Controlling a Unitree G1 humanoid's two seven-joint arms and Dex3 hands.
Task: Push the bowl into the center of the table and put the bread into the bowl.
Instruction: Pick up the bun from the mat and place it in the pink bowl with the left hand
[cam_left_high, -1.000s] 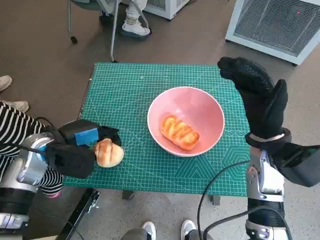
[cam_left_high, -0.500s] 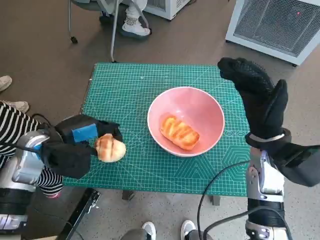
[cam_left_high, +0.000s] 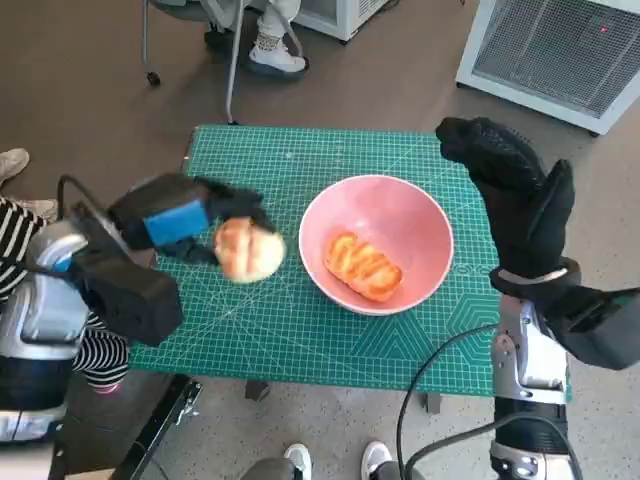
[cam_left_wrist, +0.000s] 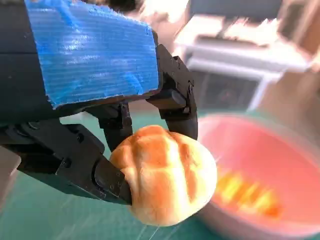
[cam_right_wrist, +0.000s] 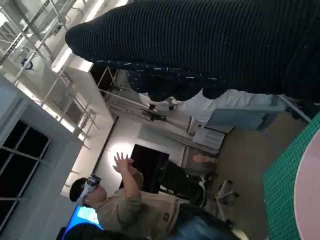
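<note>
**Round bun in left hand, beside the bowl**

Item 1, left hand (cam_left_high: 175, 230): black, blue tape on its back, raised off the green cutting mat (cam_left_high: 270, 170). Holds a round bread bun (cam_left_high: 249, 250), its black fingers (cam_left_wrist: 175, 100) pressed against the bun's upper and near sides. In the left wrist view much of the bun bulges out past the fingertips, unsupported from below.

Item 2, pink bowl (cam_left_high: 420, 215): just beyond the bun on the fingertip side of the left hand, apart from it, and sitting near the middle of the mat. It contains a glazed bread roll (cam_left_high: 362, 266) lying across the bowl's floor. The push step looks done, by judgement.

Item 3, right hand (cam_left_high: 510, 190): black knitted glove, held upright over the mat's edge on the bowl's far side from the left hand. Holds nothing; fingers look extended together, though the right wrist view shows only the glove as a dark band.

Item 4, surroundings: a person in the right wrist view with a raised hand; feet and a striped sleeve at the head view's edges.

Risks, as judged:
- Grip covers only part of the bun, so a quick swing could roll it out before it clears the rim
- Too low a carry would knock the rim and shove the bowl off centre
- Release over the near wall could bounce the bun off the roll and onto the mat
</note>
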